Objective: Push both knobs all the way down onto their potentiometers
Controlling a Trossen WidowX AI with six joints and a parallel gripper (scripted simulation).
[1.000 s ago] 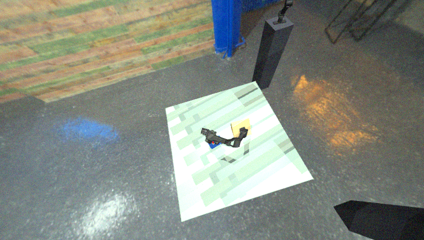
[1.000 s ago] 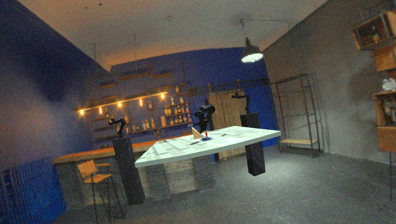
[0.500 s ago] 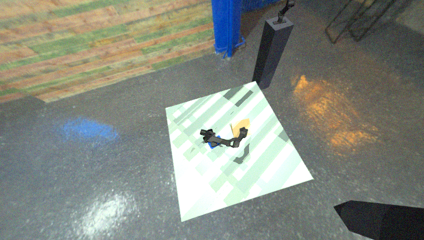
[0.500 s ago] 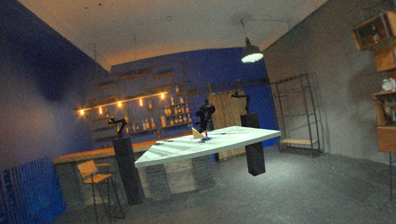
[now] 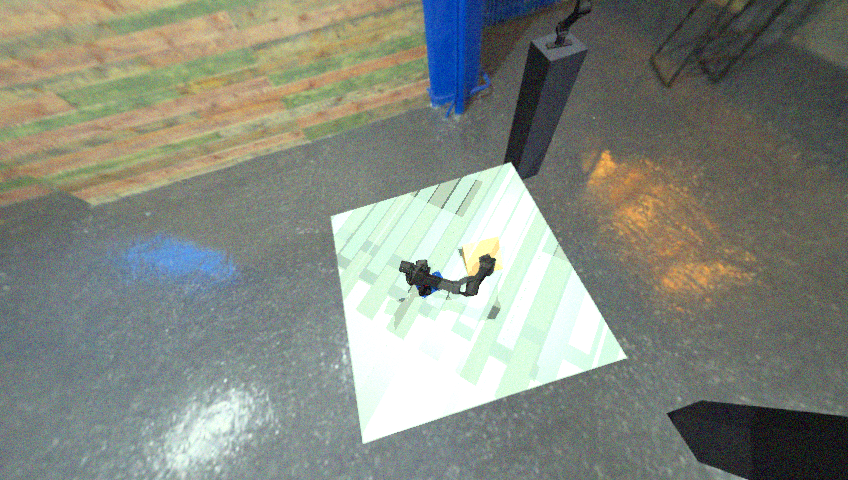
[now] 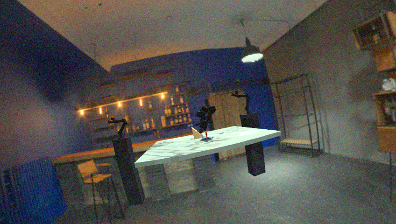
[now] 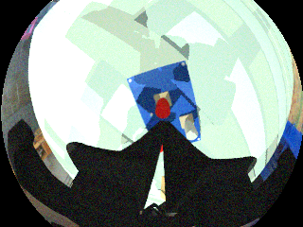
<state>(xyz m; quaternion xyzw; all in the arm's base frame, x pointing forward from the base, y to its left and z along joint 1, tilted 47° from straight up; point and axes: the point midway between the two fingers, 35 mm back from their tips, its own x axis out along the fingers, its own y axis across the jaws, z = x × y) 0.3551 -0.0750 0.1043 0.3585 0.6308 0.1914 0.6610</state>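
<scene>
One blue circuit board, near the middle of the worktop. Wrist view: two beige potentiometer bodies made out, one by a red knob, one near a board corner with a pale top. A sliver of red also shows through the gap between the fingers; cannot tell what it belongs to. Seating of the knobs: cannot tell.

One pincer, pressed together at the tips, nothing pinched. It is over or close to the board; contact cannot be told. It belongs to one black arm, bent over the worktop. One tan wedge-shaped block stands near the board, beside the arm.

Outward, exterior view: two dark pedestals, a nearer one and a farther one, each topped by one small black arm. Also one stool, one hanging lamp, one metal rack, and five glowing bulbs in a row above the bar.
</scene>
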